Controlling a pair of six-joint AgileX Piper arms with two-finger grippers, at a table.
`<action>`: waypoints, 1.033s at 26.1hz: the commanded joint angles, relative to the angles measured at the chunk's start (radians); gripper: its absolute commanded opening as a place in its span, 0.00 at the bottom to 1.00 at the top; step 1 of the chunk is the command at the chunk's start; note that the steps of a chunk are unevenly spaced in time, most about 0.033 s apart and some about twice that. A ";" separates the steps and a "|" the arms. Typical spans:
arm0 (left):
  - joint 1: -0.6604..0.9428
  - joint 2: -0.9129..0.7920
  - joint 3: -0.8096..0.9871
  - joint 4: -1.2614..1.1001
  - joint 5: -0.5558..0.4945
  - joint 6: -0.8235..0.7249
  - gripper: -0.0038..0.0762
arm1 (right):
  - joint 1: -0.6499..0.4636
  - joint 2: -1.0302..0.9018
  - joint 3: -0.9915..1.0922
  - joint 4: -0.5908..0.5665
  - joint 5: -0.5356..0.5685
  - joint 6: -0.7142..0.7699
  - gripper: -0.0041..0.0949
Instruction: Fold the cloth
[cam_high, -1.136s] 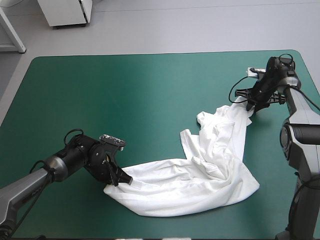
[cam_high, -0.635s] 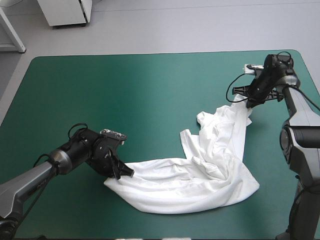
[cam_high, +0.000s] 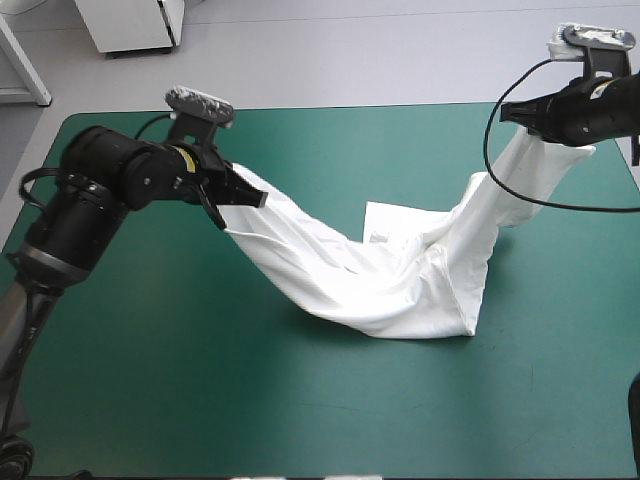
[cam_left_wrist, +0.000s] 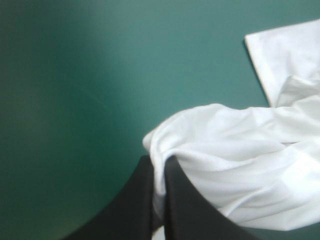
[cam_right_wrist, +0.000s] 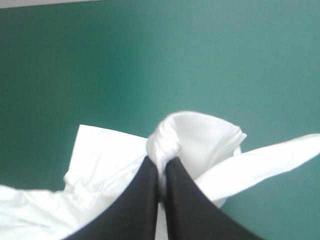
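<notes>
Nearest the robot, the counter (cam_high: 300, 400) with its teal-green cover lies bare on the near side of the white, short-sleeved T-shirt (cam_high: 400, 290) of thin cloth. The T-shirt hangs as a slack band between the two arms. Its sagging middle rests on the counter in creased layers, with one flat corner showing on its far side, and both ends are held up off the surface. At the T-shirt's left end the left claw (cam_high: 243, 203), two broad black fins, is clamped together on a bunched edge. At the right end, farthest off by the counter's far corner, the right claw (cam_high: 512, 112) pinches another gathered bit, its fingers all but meeting. Holding two ends high and apart likely serves to stretch the cloth open before any fold. Nothing else shows around the T-shirt to block it; the twisted middle is the likely hindrance.
</notes>
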 joint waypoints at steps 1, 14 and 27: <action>0.000 -0.039 -0.267 0.020 0.001 0.069 0.02 | 0.000 -0.156 -0.032 0.045 0.001 -0.028 0.03; -0.001 -0.039 -0.884 -0.029 -0.019 0.152 0.02 | 0.000 -0.360 -0.374 0.099 -0.070 -0.128 0.03; -0.001 -0.037 -1.039 -0.179 -0.027 0.174 0.02 | 0.000 -0.337 -0.595 0.097 -0.063 -0.128 0.03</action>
